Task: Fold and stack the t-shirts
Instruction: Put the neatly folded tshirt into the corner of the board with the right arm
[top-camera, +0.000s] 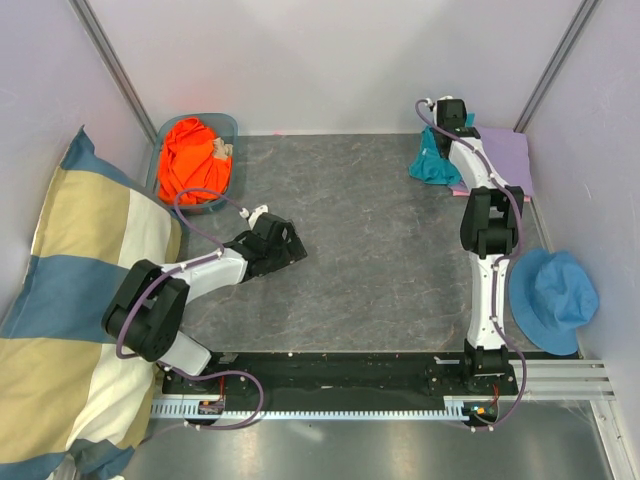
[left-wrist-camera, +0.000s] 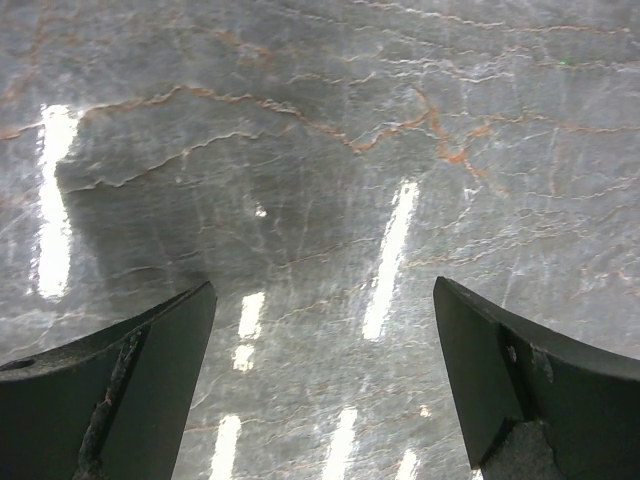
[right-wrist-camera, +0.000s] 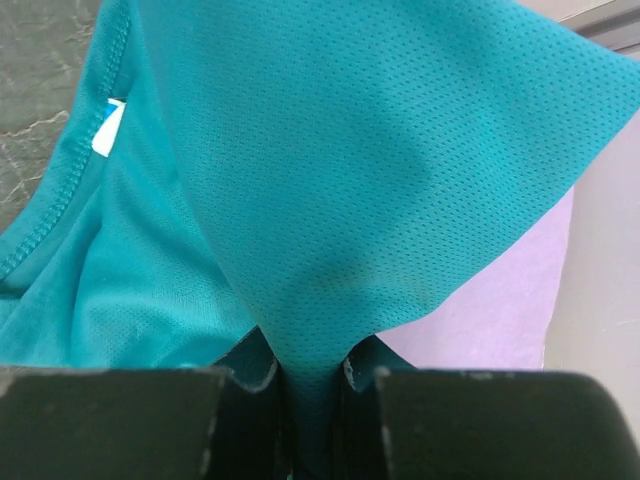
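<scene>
The grey marbled bench is mostly bare through its middle, and that is where the folding room is. The big checked pillow crowds the whole left edge and leans over it. The blue bucket hat sits at the right edge, just beside the right arm.

In the far right corner the lavender t-shirt lies flat, with a sliver of pink cloth showing under its near edge. That looks like the stack begun, though I can't tell how neatly the pink one is folded.

In the far left corner the orange t-shirt is crumpled in a blue-grey tub, not yet folded.

Now the live one: the teal t-shirt hangs bunched against the left edge of the lavender one. The right gripper is clamped tight on a peak of its mesh cloth, arm stretched far out with the walls close around that corner.

The left gripper hovers low over bare bench left of centre, fingers spread wide with nothing between them.

I'd call it roughly halfway: two shirts down, teal going onto the stack, and only orange left to fold. Teal needs to go onto the stack, on top of the lavender one.
</scene>
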